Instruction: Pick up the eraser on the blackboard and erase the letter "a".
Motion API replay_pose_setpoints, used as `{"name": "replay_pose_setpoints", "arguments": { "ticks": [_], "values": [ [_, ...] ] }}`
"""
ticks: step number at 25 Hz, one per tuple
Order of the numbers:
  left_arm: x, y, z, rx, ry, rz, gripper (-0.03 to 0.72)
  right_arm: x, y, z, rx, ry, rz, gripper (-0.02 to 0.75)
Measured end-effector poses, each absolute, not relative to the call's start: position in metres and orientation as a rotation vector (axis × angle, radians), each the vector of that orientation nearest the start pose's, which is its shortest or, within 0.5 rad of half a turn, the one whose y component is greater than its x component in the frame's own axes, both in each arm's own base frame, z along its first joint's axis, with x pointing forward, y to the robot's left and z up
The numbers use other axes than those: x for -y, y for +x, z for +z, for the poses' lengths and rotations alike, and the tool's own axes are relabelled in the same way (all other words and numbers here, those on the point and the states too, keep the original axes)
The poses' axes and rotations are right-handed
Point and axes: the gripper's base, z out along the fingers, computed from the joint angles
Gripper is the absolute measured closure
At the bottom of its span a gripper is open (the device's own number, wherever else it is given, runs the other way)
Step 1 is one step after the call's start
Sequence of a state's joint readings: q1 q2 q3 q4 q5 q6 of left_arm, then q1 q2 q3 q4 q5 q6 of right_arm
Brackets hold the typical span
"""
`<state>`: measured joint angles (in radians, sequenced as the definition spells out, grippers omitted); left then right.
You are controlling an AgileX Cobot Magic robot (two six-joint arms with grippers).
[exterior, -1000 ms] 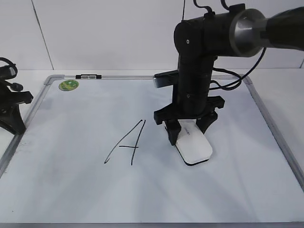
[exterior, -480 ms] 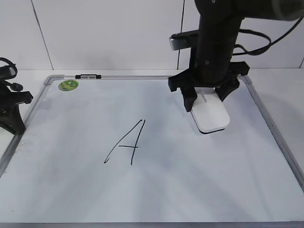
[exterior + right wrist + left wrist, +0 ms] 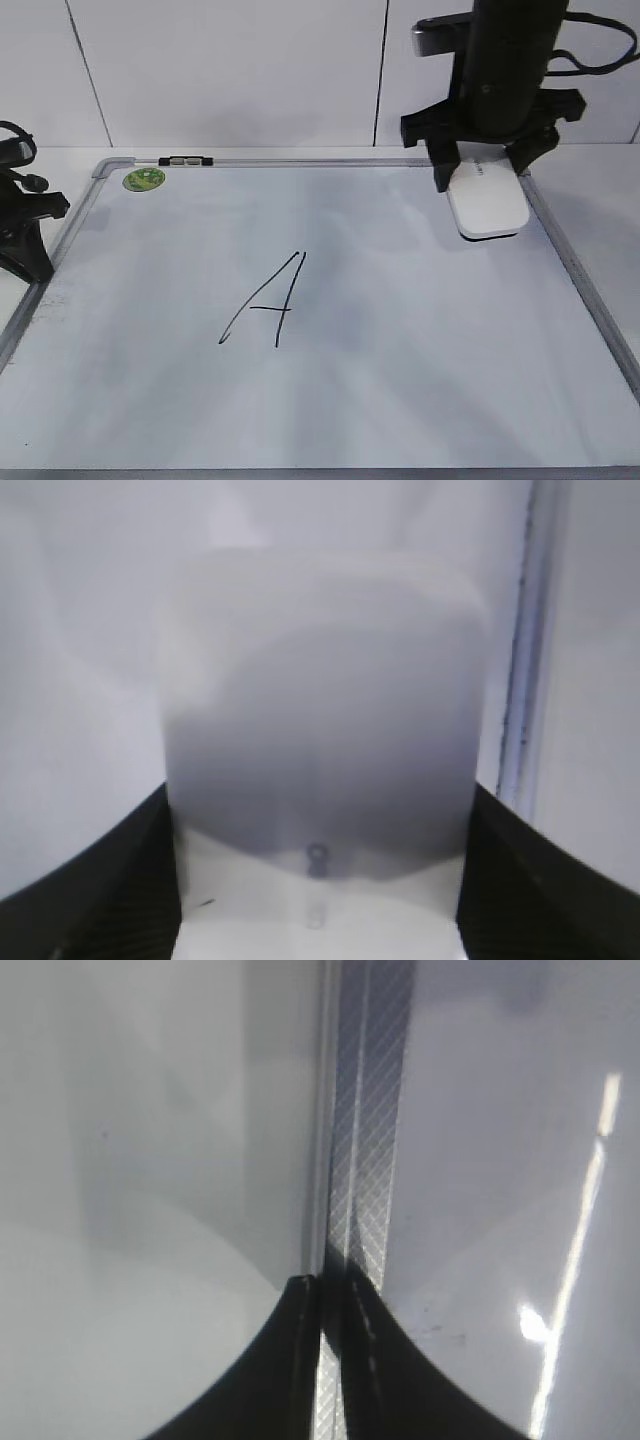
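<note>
Eraser (image 3: 320,730) blurred, lettering unreadable; left end effector (image 3: 330,1360) cut off below.

The right gripper (image 3: 485,172) has carried the eraser (image 3: 487,203) from beside the capital A, near the board's (image 3: 330,400) centre, toward two o'clock, to the board's upper right corner by the frame.

Eraser (image 3: 487,205) over the whiteboard's (image 3: 400,380) right rear corner, apparently lifted.

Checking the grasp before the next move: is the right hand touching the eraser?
Touching. In the right wrist view the eraser fills the space between the right hand's fingers, both pressed against its sides; the exterior view agrees.
</note>
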<state>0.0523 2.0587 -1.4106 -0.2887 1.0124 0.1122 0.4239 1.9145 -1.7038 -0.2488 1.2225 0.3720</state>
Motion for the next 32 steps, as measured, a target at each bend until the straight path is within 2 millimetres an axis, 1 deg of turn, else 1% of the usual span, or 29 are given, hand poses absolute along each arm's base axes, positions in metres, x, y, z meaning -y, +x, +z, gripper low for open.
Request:
{"name": "replay_pose_setpoints", "arguments": {
  "ticks": [4,8,12,15,19,23,25,32],
  "values": [
    [0.001,0.392,0.151,-3.099,-0.146,-0.381,0.659,-0.114,0.388,0.280,-2.847,-0.030,-0.194,0.210],
    [0.001,0.392,0.151,-3.099,-0.146,-0.381,0.659,-0.089,0.393,0.281,-2.866,0.039,-0.168,0.210],
    [0.001,0.392,0.151,-3.099,-0.146,-0.381,0.659,-0.069,0.397,0.279,-2.893,0.070,-0.098,0.210],
    [0.001,0.392,0.151,-3.099,-0.146,-0.381,0.659,-0.057,0.402,0.271,-2.924,0.080,-0.048,0.210],
    [0.001,0.392,0.151,-3.099,-0.146,-0.381,0.659,-0.048,0.403,0.249,-2.994,0.056,-0.059,0.210],
    [0.001,0.392,0.151,-3.099,-0.146,-0.381,0.659,-0.049,0.402,0.218,-3.090,0.031,-0.061,0.210],
    [0.001,0.392,0.151,-3.099,-0.146,-0.381,0.659,-0.050,0.403,0.206,-3.124,0.022,-0.055,0.210],
    [0.001,0.392,0.151,-3.099,-0.146,-0.381,0.659,-0.051,0.406,0.184,-3.175,0.009,-0.057,0.210]
  ]
}}
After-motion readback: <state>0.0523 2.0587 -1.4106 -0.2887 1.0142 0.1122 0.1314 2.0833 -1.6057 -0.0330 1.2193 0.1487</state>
